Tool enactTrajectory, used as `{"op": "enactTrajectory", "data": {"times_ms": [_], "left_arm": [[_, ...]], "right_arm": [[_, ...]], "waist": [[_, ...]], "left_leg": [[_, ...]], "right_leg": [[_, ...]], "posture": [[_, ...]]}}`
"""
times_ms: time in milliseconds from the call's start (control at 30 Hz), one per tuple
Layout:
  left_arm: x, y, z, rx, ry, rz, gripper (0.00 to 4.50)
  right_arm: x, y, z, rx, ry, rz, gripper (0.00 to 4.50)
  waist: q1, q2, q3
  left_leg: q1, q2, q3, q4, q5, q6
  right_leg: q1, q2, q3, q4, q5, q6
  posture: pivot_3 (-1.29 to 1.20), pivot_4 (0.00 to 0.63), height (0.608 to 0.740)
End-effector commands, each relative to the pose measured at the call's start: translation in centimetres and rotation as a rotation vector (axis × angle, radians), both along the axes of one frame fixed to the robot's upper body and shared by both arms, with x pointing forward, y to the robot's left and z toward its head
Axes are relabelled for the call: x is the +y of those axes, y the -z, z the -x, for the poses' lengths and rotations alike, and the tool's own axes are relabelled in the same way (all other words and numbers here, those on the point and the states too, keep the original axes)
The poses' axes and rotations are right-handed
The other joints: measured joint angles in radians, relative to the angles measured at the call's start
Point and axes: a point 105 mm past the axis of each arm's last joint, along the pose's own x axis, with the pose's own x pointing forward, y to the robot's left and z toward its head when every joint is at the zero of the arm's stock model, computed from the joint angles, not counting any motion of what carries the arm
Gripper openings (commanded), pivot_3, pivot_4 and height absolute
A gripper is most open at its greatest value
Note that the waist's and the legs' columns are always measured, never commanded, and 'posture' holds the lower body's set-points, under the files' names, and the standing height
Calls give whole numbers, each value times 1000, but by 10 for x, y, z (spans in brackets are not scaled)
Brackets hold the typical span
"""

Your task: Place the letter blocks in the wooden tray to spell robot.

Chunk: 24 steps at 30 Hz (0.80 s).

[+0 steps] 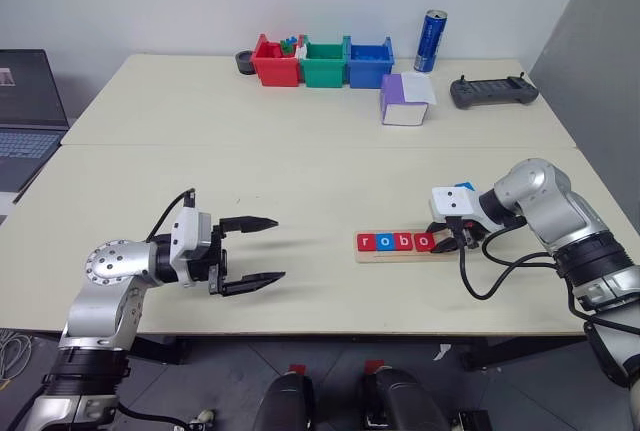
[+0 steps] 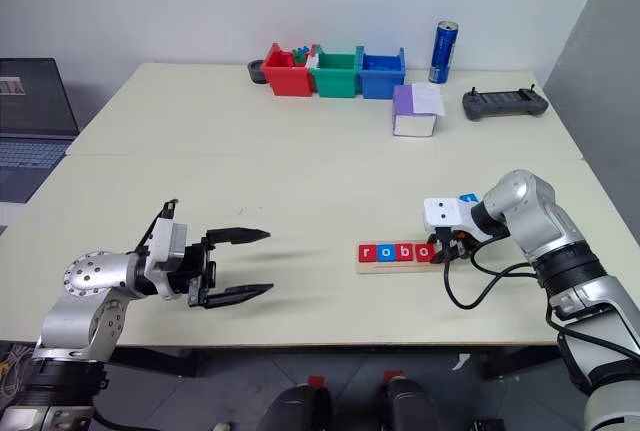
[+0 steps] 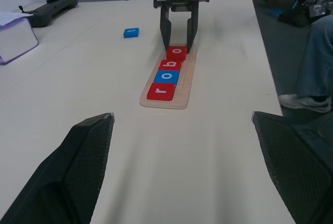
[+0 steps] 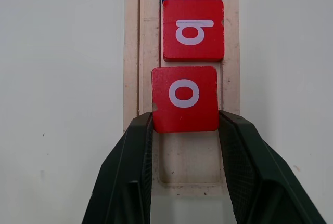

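Red o block [image 4: 184,98] in right claw [image 4: 186,130], wooden tray [image 4: 132,78]

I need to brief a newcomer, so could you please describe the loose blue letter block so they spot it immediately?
On the pale table, find the wooden tray of tiles. The blue letter block lies flat beside it, alone on bare tabletop, unlike the four tiles in the tray.

Left end effector [image 1: 262,250] level, fingers spread wide, right end effector [image 4: 184,130] angled down, seemingly clamped.
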Motion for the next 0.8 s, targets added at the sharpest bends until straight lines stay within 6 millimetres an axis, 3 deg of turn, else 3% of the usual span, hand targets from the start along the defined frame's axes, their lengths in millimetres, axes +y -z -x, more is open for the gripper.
{"op": "enactTrajectory", "data": {"times_ms": [33, 800], "left_arm": [[-5, -12, 0, -46, 19, 4, 4500], [-3, -8, 0, -41, 14, 2, 4500]], "right_arm": [[5, -7, -1, -20, -27, 10, 1439], [11, -13, -6, -27, -25, 6, 1439]], "waist": [[0, 0, 0], [-1, 0, 0]], "left_leg": [[0, 0, 0, 0, 0, 0], [0, 0, 0, 0, 0, 0]], "right_leg": [[0, 0, 0, 0, 0, 0], [0, 0, 0, 0, 0, 0]], "posture": [[0, 150, 740], [0, 150, 740]]}}
